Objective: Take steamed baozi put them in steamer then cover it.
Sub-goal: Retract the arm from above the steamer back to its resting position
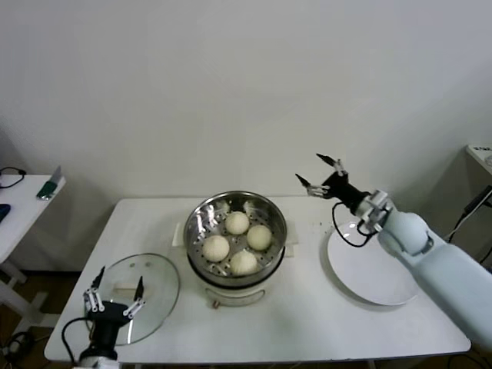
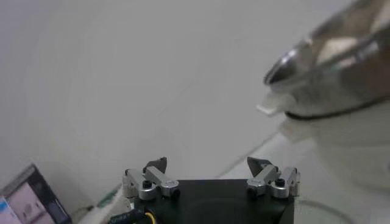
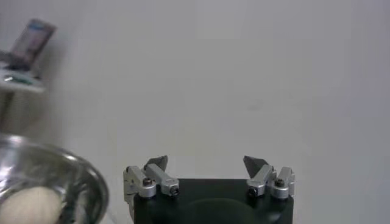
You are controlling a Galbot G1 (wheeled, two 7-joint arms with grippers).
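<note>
The steamed baozi (image 1: 237, 243) — all four — sit inside the steamer (image 1: 237, 240) at the centre of the frame, so I judge the loading part finished. What I have left is the cover: the glass lid (image 1: 142, 296) lies flat on the table (image 1: 307, 323) at lower left, apart from the pot. My left gripper (image 1: 116, 294) hovers right over that lid, jaws spread wide and holding nothing. My right gripper (image 1: 320, 172) hangs in the air at right of centre, above the far edge of the empty white plate (image 1: 369, 269), also wide open and empty-handed. No brand, label or writing is readable anywhere — the small objects at far left are too indistinct to read.
</note>
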